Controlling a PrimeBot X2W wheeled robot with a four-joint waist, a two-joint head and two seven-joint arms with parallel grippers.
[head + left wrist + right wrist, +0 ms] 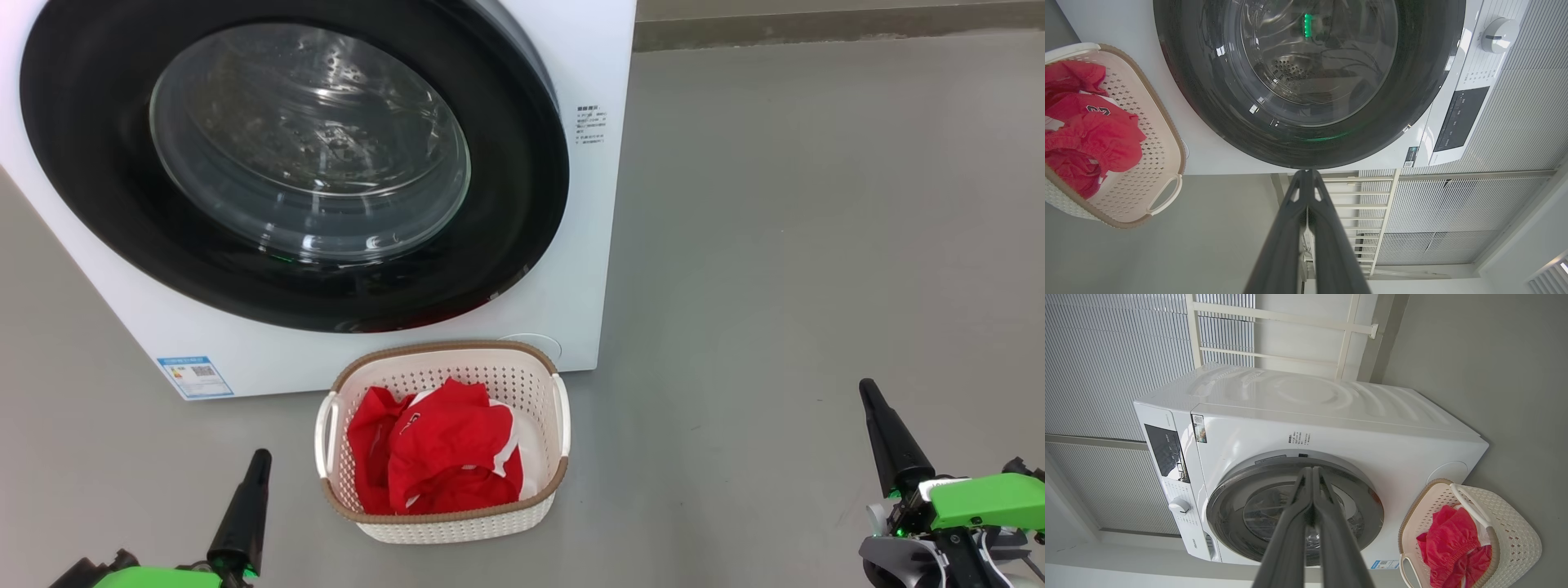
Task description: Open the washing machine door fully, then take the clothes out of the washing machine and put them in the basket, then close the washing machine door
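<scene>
Evidently the job is close to done. The washing machine door (310,147) stands shut on the washing machine (589,212), straight ahead of my left jaws and well clear of their tips. The red clothes (441,457) lie heaped in the basket (447,527), which sits on the floor (816,245) between my two pairs of jaws, near the left pair and well apart from the right.

Both pairs are pressed together, fingers touching along their length, and hold nothing. They rest low and short of the machine. I read that as a parked pose, since nothing ahead of them looks in need of gripping.

The basket stands just in front of the machine, below the door. I judge it was put there so that anything lifted from the drum needs only a short drop. Through the glass I see bare perforated steel and no fabric.

By my count there is one machine, one door, one basket, and one blue label (195,376) at the lower front corner. One dial (1499,34) sits on the control panel, off to the side of my left jaws. The clothes look like more than one garment, and one carries a printed number. The heap is too tangled for a firm figure. I cannot confirm from here that the door is latched.
</scene>
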